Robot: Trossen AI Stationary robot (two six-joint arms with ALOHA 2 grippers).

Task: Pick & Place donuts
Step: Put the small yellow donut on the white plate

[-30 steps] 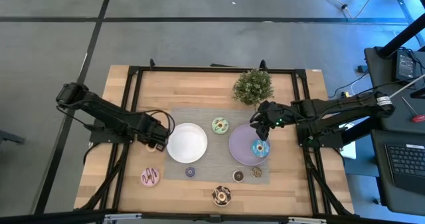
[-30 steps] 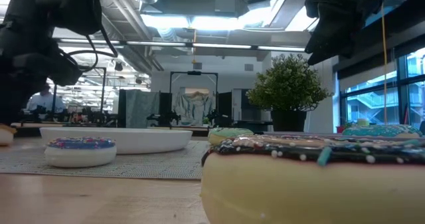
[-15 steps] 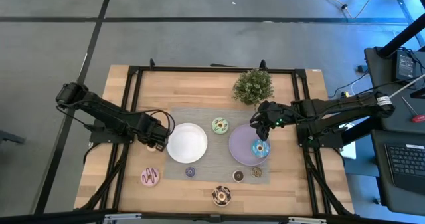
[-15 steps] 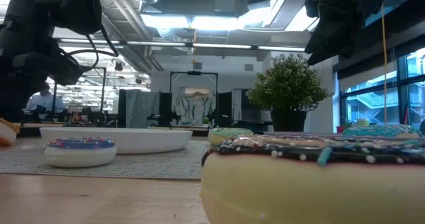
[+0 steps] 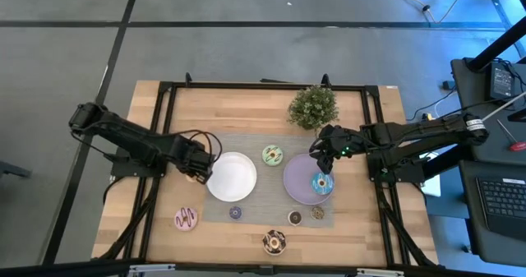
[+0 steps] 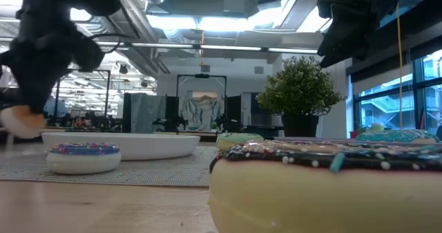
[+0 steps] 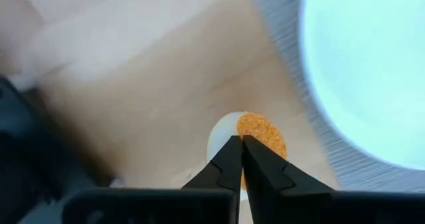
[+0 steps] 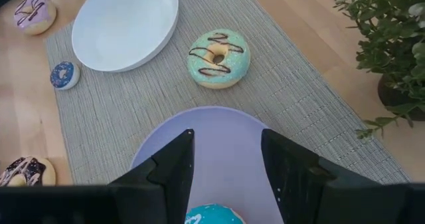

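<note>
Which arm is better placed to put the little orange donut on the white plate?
The left. Its tool is shut on the orange mini donut right beside the white plate. The right tool hangs open over the lilac plate, farther off.

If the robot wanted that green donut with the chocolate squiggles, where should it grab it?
Probably across its ring from straight above. The green donut lies flat on the woven mat, hole up, with bare mat all round it between the white plate and lilac plate, so fingers could straddle the outer edges.
</note>
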